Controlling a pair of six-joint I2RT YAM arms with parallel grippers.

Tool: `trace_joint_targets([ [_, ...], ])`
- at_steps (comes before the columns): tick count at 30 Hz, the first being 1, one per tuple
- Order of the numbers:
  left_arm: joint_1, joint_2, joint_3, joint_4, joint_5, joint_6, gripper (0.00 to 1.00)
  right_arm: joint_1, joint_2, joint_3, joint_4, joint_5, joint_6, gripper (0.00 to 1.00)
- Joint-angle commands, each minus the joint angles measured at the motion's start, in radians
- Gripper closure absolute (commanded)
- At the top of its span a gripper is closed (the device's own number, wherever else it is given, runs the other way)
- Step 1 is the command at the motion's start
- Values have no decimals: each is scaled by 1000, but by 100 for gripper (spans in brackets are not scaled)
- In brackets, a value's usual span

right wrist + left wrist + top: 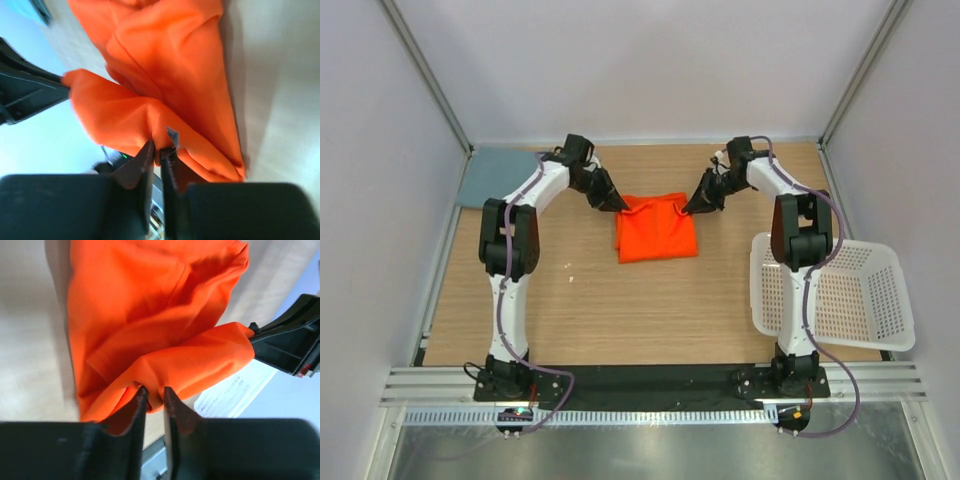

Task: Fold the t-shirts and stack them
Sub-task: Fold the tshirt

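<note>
The orange t-shirt (pixel 656 232) lies folded into a rough square at the middle of the table, its far edge lifted. My left gripper (pixel 619 205) is at its far left corner. In the left wrist view the left gripper (pixel 154 391) has a fold of the orange t-shirt (pixel 150 305) pinched between narrowly parted jaws. My right gripper (pixel 689 209) is at the far right corner. In the right wrist view the right gripper (pixel 161 148) is shut on a bunched edge of the orange t-shirt (pixel 170 60). The grey-blue t-shirt (pixel 500 172) lies flat at the far left corner of the table.
A white perforated basket (pixel 840 290) sits at the right edge of the table, partly overhanging it, beside the right arm. Walls and metal frame posts close in the table at the back and both sides. Bare wood shows in front of the orange shirt.
</note>
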Motion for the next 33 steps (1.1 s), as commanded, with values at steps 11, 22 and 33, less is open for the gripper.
trace_joint_targets([
  [11, 85, 65, 187, 182, -60, 35, 52, -73, 213, 395, 215, -46, 185, 36],
  [22, 64, -150, -237, 244, 37, 101, 47, -21, -63, 12, 104, 84, -70, 28],
  [33, -18, -89, -303, 333, 61, 90, 50, 65, -106, -140, 95, 216, -205, 28],
])
